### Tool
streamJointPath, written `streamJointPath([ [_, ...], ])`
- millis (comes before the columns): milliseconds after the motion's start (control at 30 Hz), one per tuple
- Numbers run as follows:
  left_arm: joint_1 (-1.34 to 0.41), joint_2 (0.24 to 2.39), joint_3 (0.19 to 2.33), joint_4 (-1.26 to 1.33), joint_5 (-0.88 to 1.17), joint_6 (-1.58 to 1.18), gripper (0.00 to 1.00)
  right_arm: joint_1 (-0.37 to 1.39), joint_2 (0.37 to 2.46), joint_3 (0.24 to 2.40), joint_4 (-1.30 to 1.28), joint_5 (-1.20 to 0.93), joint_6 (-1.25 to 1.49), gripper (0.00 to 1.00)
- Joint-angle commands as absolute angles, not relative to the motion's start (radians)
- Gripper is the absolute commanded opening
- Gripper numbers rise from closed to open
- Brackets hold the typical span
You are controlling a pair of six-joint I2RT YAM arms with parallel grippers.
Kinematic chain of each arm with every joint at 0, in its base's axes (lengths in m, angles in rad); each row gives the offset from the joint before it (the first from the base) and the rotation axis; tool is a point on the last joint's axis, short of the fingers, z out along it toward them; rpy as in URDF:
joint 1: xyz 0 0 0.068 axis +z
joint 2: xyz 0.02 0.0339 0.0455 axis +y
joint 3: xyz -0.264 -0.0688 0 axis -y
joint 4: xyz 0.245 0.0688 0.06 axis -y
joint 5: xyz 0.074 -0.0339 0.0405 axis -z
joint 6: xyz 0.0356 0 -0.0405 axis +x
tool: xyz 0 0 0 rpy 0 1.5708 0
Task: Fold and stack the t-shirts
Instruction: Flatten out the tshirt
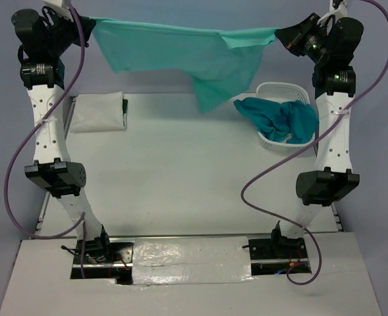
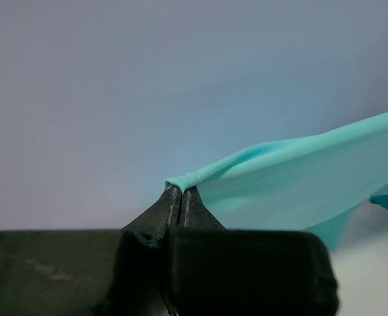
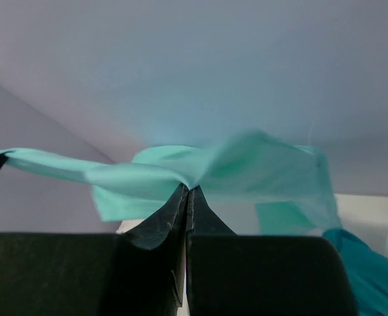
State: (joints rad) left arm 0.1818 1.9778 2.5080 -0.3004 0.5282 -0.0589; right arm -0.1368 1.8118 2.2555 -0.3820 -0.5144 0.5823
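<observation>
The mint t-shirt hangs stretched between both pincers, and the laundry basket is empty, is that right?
Not empty: the top external view shows a teal t-shirt in the laundry basket. The mint t-shirt does hang between the left pincer and right pincer.

Bright, even diffuse light, soft shadows, mild glare on silvery strip [image 1: 187, 260]; wrist cams slightly blurry.

The mint tee [image 1: 181, 52] is thin, smooth, matt cloth, pretty drapey. The teal tee [image 1: 279, 117] looks like the same soft knit, sitting crumpled in a white plastic lattice basket [image 1: 273, 142]. The table [image 1: 181, 171] is plain matt white. The left gripper [image 2: 182, 192] is dull black plastic, slightly grainy. There's a crinkly, shiny silver sheet [image 1: 187, 260] at the near edge.
</observation>
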Motion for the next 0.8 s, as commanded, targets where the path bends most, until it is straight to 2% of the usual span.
streamJointPath([
  [0,0.181,1.906,2.357,-0.238,0.617,-0.071,0.0,-0.12,1.694,2.113,-0.334,-0.535,0.543,0.0],
  [67,0.181,1.878,2.287,-0.316,0.64,-0.029,0.0,-0.115,1.584,1.973,-0.307,-0.549,0.531,0.0],
  [100,0.181,1.841,2.263,-0.404,0.649,0.041,0.0,-0.112,1.541,1.812,-0.29,-0.552,0.526,0.0],
  [300,0.181,1.565,1.792,-0.606,0.585,0.27,0.0,-0.092,1.192,1.233,-0.291,-0.531,0.48,0.0],
  [467,0.184,1.383,1.423,-0.825,0.479,0.408,0.0,-0.046,0.887,0.816,-0.42,-0.492,0.48,0.0],
  [600,0.186,1.299,1.131,-0.914,0.353,0.477,0.0,-0.025,0.737,0.617,-0.526,-0.517,0.511,0.0],
  [767,0.187,1.256,0.954,-0.965,0.258,0.538,0.0,0.109,0.693,0.49,-0.584,-0.489,0.571,0.0],
])
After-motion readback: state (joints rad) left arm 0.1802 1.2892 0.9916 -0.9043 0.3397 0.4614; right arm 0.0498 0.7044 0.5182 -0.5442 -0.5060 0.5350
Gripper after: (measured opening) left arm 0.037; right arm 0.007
